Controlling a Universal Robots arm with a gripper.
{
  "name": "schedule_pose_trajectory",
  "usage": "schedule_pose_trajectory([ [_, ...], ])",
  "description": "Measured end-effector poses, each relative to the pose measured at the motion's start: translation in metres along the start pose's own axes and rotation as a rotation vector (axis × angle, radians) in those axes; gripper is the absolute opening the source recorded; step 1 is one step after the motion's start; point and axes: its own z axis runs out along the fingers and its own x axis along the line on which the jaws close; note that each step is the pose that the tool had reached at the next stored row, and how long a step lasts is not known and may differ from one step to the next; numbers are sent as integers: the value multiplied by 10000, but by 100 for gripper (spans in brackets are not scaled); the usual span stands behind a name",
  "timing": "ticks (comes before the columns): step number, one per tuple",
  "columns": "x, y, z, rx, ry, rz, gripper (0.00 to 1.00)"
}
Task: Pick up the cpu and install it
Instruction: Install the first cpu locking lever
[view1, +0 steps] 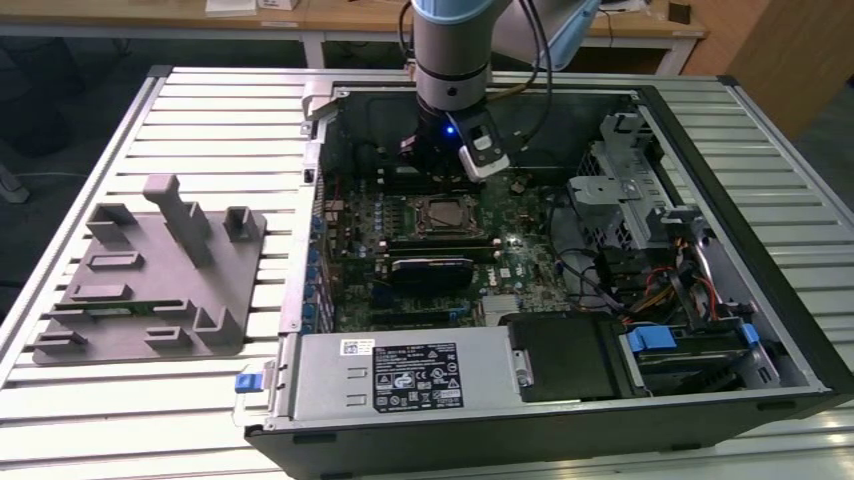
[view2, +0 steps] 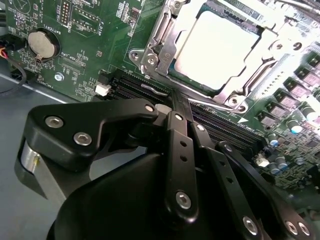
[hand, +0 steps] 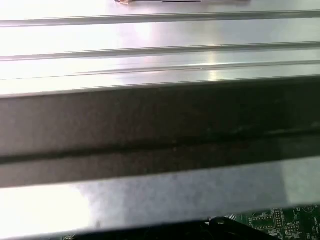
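One open computer case (view1: 667, 120) lies on a ribbed metal table (view1: 200, 110), with a green board (view1: 521, 260) flat inside it. In the second wrist view, the cpu (view2: 215, 47) sits in its square socket (view2: 150, 55) on that board, its shiny top bright under the light, with the metal frame around it. In the exterior view the cpu (view1: 441, 213) is near the middle of the board. A grey tray (view1: 147, 285) with upright posts rests on the table, toward the exterior view's left of the case. The arm (view1: 454, 50) reaches straight down into the case. The gripper (view2: 179, 107) hangs just beside the socket, its black fingers (view2: 177, 150) pressed together, holding nothing.
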Motion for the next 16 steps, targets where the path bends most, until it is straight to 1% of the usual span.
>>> schedule_pose_trajectory([
  [16,-25,-3,18,11,-30,180,11],
])
